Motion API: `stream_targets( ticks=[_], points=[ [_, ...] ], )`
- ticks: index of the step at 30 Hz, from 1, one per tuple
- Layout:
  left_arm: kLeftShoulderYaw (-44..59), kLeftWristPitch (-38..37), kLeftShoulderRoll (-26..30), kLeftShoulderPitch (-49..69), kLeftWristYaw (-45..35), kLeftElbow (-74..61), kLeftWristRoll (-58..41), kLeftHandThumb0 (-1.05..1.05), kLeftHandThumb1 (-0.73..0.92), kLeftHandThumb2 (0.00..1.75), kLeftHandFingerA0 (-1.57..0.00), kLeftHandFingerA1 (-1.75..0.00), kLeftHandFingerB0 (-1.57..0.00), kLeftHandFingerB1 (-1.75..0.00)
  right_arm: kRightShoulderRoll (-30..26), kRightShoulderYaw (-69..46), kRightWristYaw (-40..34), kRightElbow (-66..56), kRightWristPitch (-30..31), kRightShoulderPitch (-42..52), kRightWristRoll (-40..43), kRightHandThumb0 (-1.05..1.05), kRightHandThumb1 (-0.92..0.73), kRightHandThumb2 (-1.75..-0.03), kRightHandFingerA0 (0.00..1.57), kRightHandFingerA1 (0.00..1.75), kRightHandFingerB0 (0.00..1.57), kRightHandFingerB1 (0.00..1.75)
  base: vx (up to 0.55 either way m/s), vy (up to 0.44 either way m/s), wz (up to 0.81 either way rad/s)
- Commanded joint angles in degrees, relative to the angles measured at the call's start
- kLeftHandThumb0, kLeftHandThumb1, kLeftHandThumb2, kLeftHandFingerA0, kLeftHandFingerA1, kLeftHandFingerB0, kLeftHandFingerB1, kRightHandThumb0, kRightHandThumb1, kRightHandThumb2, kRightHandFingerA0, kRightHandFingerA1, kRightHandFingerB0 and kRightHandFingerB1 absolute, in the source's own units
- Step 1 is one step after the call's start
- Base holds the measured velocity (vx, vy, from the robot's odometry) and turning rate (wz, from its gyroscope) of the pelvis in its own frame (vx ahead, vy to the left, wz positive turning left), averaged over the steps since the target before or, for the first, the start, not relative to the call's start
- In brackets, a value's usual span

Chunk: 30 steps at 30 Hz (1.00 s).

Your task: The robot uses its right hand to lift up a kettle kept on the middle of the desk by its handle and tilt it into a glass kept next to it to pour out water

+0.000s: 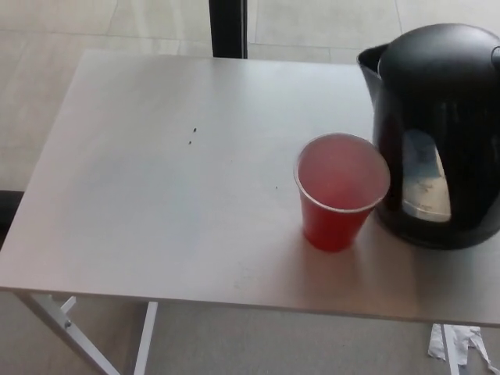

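You are looking at: a pale tiled floor (47, 23); a dark vertical post (227, 27) standing behind the desk; crumpled white scraps (461, 344) lying at the lower right.

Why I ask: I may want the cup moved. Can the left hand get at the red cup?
Probably yes. The cup stands with bare table on its left side; the kettle crowds only its right. The left hand itself is out of view.

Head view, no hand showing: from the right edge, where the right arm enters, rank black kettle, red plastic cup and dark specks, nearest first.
1. Black kettle, far right.
2. Red plastic cup, just left of it.
3. Dark specks, left of centre.
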Motion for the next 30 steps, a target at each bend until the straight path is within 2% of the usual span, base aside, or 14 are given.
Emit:
stream_targets(
  ticks=[1, 2, 4, 5, 8, 9, 13, 18, 19, 22, 25, 26, 27, 30],
  points=[
    [0.34, -0.47, 0.28, 0.12, 0.58, 0.63, 0.25, -1.05, 0.60, 1.34, -0.64, -0.57, -0.39, -0.84, 0.56, -2.63, -3.52, 0.22, 5.71, -1.78, 5.26, -0.17, -0.57, -0.98, 0.94, 1.75, 0.65, 1.53, 0.00, 0.000, 0.00],
    [0.48, -0.28, 0.20, 0.22, 0.54, 0.33, 0.07, -1.05, 0.78, 0.99, -0.63, -0.60, -0.38, -0.84, -0.13, -2.87, -2.80, 0.44, 4.68, -1.42, 6.20, -0.19, -0.53, -1.07, 1.00, 1.75, 0.72, 1.57, 0.00, 0.000, 0.00],
    [0.57, -0.32, 0.22, 0.03, 0.58, 0.62, 0.04, -1.05, 0.59, 1.34, -0.64, -0.58, -0.39, -0.85, -1.46, -4.65, -1.91, 2.25, 1.63, -0.97, 9.07, -0.19, -0.39, -1.25, 1.02, 1.75, 0.81, 1.61, 0.00, 0.000, 0.00],
    [0.63, -0.41, 0.22, 0.20, 0.43, 0.39, -0.03, -1.05, 0.77, 0.98, -0.62, -0.60, -0.38, -0.84, -1.25, -5.72, -1.99, 2.49, 1.06, -1.06, 10.46, -0.24, -0.37, -1.19, 1.28, 1.44, 1.10, 1.32, 0.00, 0.000, 0.00],
    [0.70, -0.76, 0.33, 0.64, 0.21, 0.57, 0.09, -1.05, 0.78, 0.99, -0.62, -0.60, -0.38, -0.83, -1.81, -7.83, -1.85, 3.63, 0.59, -0.02, 12.54, -0.15, -0.35, -1.28, 0.99, 1.75, 0.85, 1.56, 0.00, 0.000, 0.00],
    [0.75, -0.69, 0.28, 0.71, 0.26, 0.53, 0.06, -1.05, 0.60, 1.35, -0.64, -0.59, -0.38, -0.84, -1.98, -8.11, -2.38, 3.94, 2.04, 0.06, 12.25, -0.18, -0.38, -1.19, 0.98, 1.75, 0.78, 1.53, 0.00, 0.000, 0.00],
    [0.88, -0.57, -0.03, 0.51, 0.59, 1.04, -0.01, -1.05, 0.78, 0.99, -0.62, -0.60, -0.39, -0.82, -3.70, -9.24, 0.61, 4.89, 4.37, 1.05, 15.39, -0.12, -0.50, -1.07, 0.98, 1.75, 0.69, 1.62, 0.00, 0.000, 0.00],
    [1.09, -0.82, -0.05, 0.71, 1.08, 1.57, 0.19, -1.05, 0.57, 1.35, -0.67, -0.57, -0.42, -0.84, -8.03, -7.00, 7.93, 6.19, 3.49, 4.96, 19.07, -0.19, -0.47, -1.15, 1.25, 1.42, 1.02, 1.25, 0.00, 0.000, 0.00],
    [1.13, -0.74, -0.11, 0.92, 0.96, 1.31, 0.10, -1.05, 0.58, 1.35, -0.66, -0.57, -0.41, -0.84, -8.64, -6.09, 8.59, 6.22, 1.10, 6.28, 19.36, -0.08, -0.51, -1.15, 0.97, 1.74, 0.84, 1.44, 0.00, 0.000, 0.00],
    [0.91, -1.10, -0.07, 1.42, 0.65, 0.73, 0.25, -1.05, 0.78, 0.99, -0.63, -0.59, -0.39, -0.83, -9.94, -4.94, 10.61, 5.20, 1.74, 7.67, 21.80, -0.28, -0.69, -0.66, 0.89, 1.64, 0.78, 0.60, 0.00, 0.000, 0.00],
    [1.05, -1.40, -0.13, 1.46, 0.44, 1.10, 0.05, -1.05, 0.58, 1.34, -0.65, -0.57, -0.39, -0.84, -11.40, -3.99, 13.35, 4.50, 3.21, 8.41, 24.24, -0.33, -0.63, -0.59, 0.89, 1.20, 0.48, 0.38, 0.00, 0.000, 0.00],
    [1.21, -1.43, -0.16, 1.38, 0.20, 1.38, -0.19, -1.05, 0.58, 1.35, -0.65, -0.58, -0.38, -0.84, -13.18, -1.86, 15.75, 3.59, 1.01, 10.09, 23.70, -0.49, -0.48, -0.80, 0.64, 0.71, 0.18, 0.42, 0.00, 0.000, 0.00],
    [1.28, -1.52, -0.17, 1.44, 0.06, 1.44, -0.29, -1.05, 0.77, 0.99, -0.64, -0.62, -0.40, -0.84, -14.34, -0.70, 17.22, 2.77, 0.72, 10.98, 23.70, -0.57, -0.45, -0.78, 0.47, 0.60, 0.15, 0.41, 0.00, 0.000, 0.00],
    [1.13, -1.82, -0.07, 1.19, 0.16, 2.20, -0.07, -1.05, 0.78, 0.99, -0.62, -0.59, -0.39, -0.82, -16.67, 1.17, 19.71, 2.29, 0.59, 12.17, 24.69, -0.66, -0.43, -0.78, 0.09, 0.45, 0.04, 0.25, 0.00, 0.000, 0.00]
  ],
)
